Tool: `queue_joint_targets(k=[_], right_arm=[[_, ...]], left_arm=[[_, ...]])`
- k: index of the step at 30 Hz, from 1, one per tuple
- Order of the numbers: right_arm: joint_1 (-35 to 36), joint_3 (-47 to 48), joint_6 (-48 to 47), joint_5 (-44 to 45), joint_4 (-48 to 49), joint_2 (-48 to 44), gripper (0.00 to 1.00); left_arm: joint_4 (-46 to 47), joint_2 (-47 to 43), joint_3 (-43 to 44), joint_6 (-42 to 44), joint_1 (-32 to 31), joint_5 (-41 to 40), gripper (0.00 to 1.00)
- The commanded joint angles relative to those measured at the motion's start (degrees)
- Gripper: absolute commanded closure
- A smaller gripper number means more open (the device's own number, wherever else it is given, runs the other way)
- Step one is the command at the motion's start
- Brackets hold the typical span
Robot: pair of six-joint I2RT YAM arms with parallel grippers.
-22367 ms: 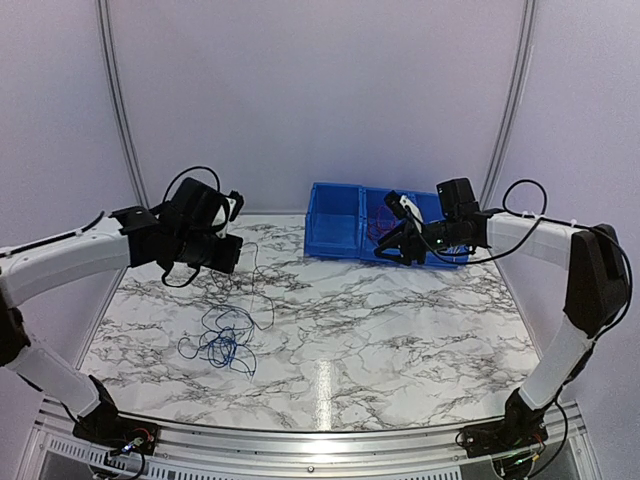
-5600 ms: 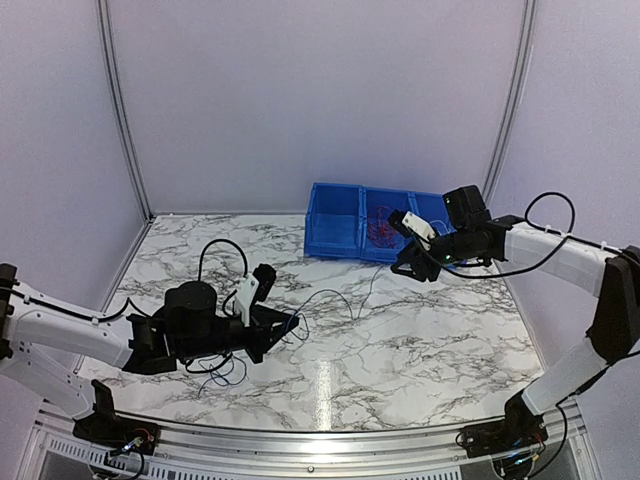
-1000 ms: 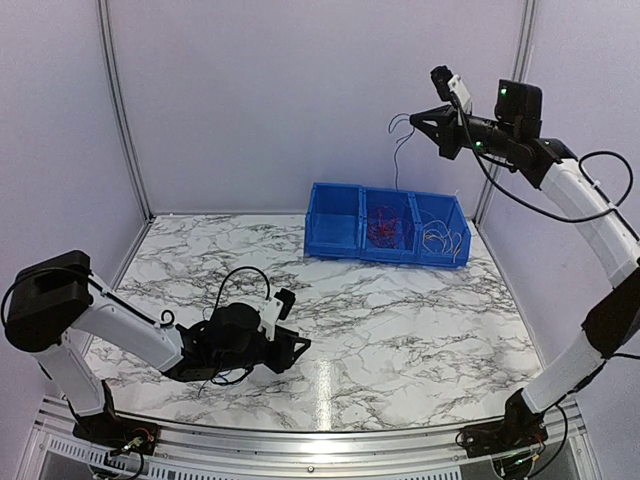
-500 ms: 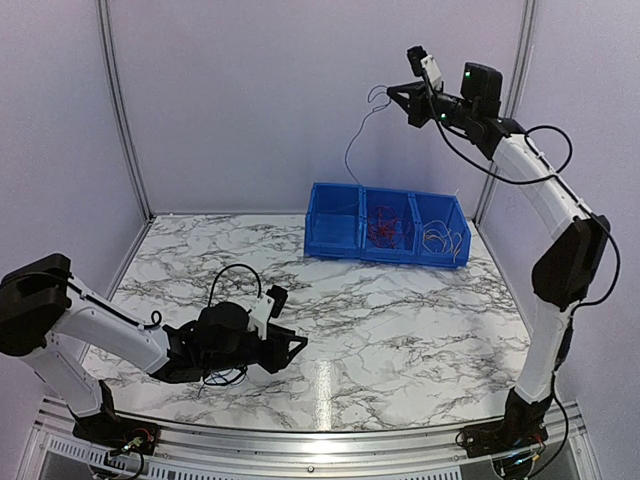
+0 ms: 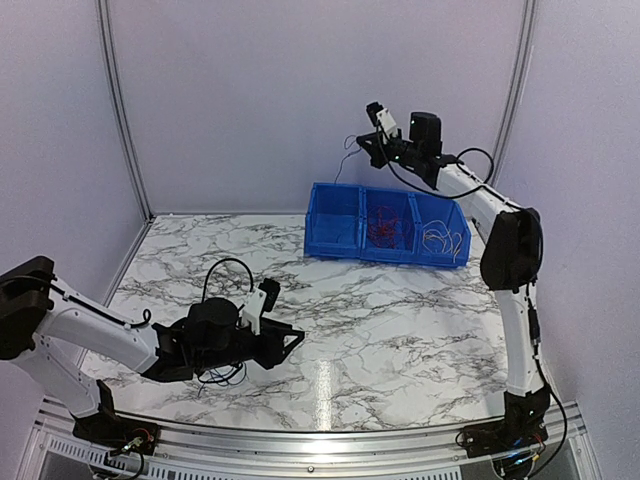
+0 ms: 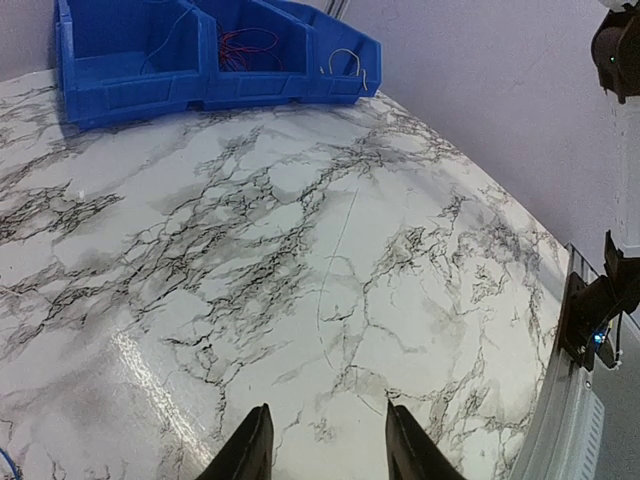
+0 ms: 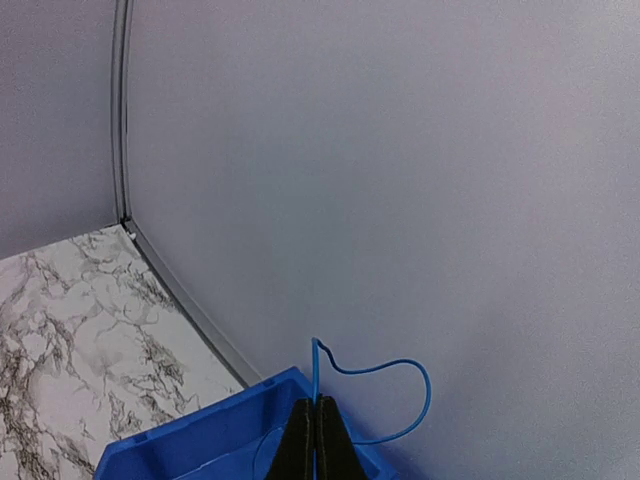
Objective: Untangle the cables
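Note:
My right gripper (image 5: 363,144) is raised above the back of the blue bin row (image 5: 335,250) and is shut on a thin blue cable (image 7: 402,364). The blue cable (image 5: 340,165) hangs from it down toward the left compartment. In the right wrist view the fingers (image 7: 305,435) pinch the wire with the bin (image 7: 215,450) just below. Red cables (image 5: 383,225) lie in the middle compartment and pale ones (image 5: 440,238) in the right. My left gripper (image 5: 293,338) lies low over the marble table, open and empty (image 6: 328,410). A few thin dark cables (image 5: 222,377) show under the left arm.
The bin row (image 6: 150,85) stands at the table's back edge against the grey wall. A metal rail (image 5: 320,440) runs along the near edge, with both arm bases bolted to it. The left arm's own black lead (image 5: 222,268) loops above its wrist.
My right arm has swung down and to the left from high up, carrying the blue cable to above the left compartment. The left arm has hardly moved.

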Motion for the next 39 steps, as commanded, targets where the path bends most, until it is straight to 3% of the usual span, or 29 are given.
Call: queue_joint_targets(k=[1,6,10,12,18,23,27,31,39], right_arm=[[2.26,0.66,-1.64,1.12,0.28,2.9,1.0],[3.09,-3.35,-1.24,-0.1,-0.89,3.56,0.98],[3.07,-5.92,-1.73,-0.21,-5.66,1.24,0.65],[2.82,-10.0,-1.65,0.21,-7.08,-2.7,0.55],[2.33,-35.91,-2.23,-0.57,-2.88,-23.77,0.45],[2.77,-58.34,-2.34,-7.54,-0.94,-41.41,0.45],[3.36,-69.11,-2.91,-12.53,-1.23,-50.83,0.45],[3.27,-77.32,-3.26,-14.61,1.78,-55.11,0.45],[1.23,-78.37,-2.33,-19.2,1.62,-55.4,0.47]], left_arm=[[-1.92,-2.22,-0.27,-0.23,-0.28,-1.46,0.59],[-2.75,-4.89,-1.15,-1.71,-0.28,-4.11,0.59],[-7.58,-11.19,-1.88,-3.01,-0.28,-9.93,0.59],[-14.44,-14.96,-1.4,-4.26,-0.28,-14.4,0.56],[-44.52,-24.49,2.49,-18.72,1.27,-32.28,0.47],[-56.76,-29.96,0.38,-28.71,5.16,-33.13,0.46],[-57.97,-33.32,-5.33,-32.44,13.17,-24.53,0.5],[-51.92,-33.05,-8.0,-27.71,17.72,-19.92,0.52],[-41.47,-17.77,-4.37,-17.04,26.91,-12.37,0.57]])
